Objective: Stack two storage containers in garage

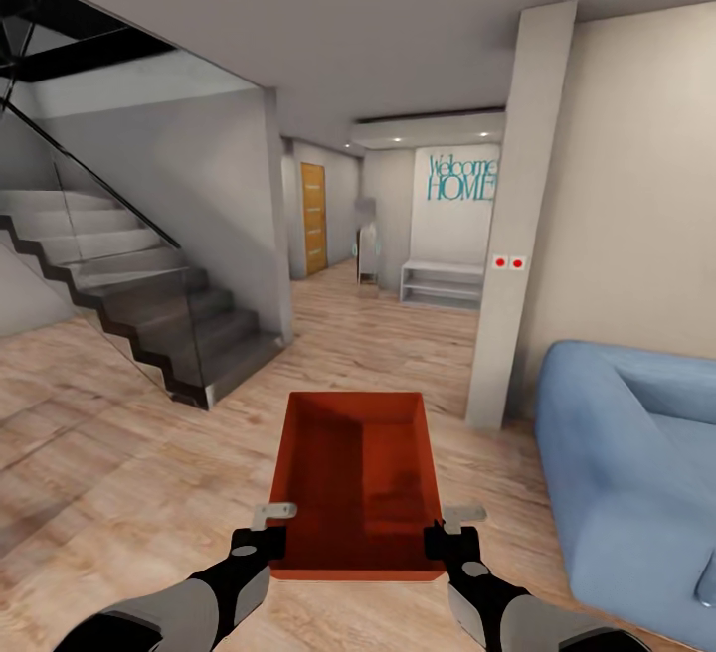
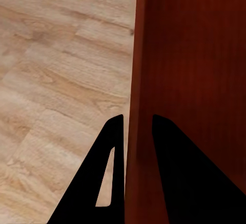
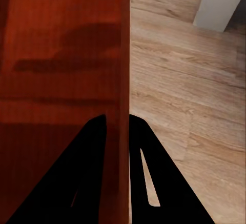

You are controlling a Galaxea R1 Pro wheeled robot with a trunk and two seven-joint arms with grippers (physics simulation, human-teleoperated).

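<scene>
At far left of the head view stands a grey staircase with a glass balustrade (image 1: 149,304) on the light wood plank flooring (image 1: 109,433) of the living room. Beyond it, a corridor leads to an orange-brown wooden door (image 1: 313,218).

Left gripper (image 1: 267,525): fingers set narrow, clamped over the left wall of 1 orange-red, open-topped rectangular storage container (image 1: 358,478). The left wrist view confirms 1 finger (image 2: 105,183) outside the wall and the other inside, with the wall between them.

The container is carried level in front of the robot, clear of the flooring, long axis pointing ahead. It is empty. The 2nd container cannot be located.

Right gripper (image 1: 449,528): likewise narrow, astride the right wall; the right wrist view shows a finger (image 3: 148,178) on the outer face and its partner inside.

Further right: a pale grey square pillar (image 1: 517,235) and a blue upholstered sofa (image 1: 636,473).

Assessment: the step in hand is transport of the 1st container out of the living room. The next move appears to call for driving through the gap between staircase and pillar, both grips kept firm and even so the container does not tilt or slip.
</scene>
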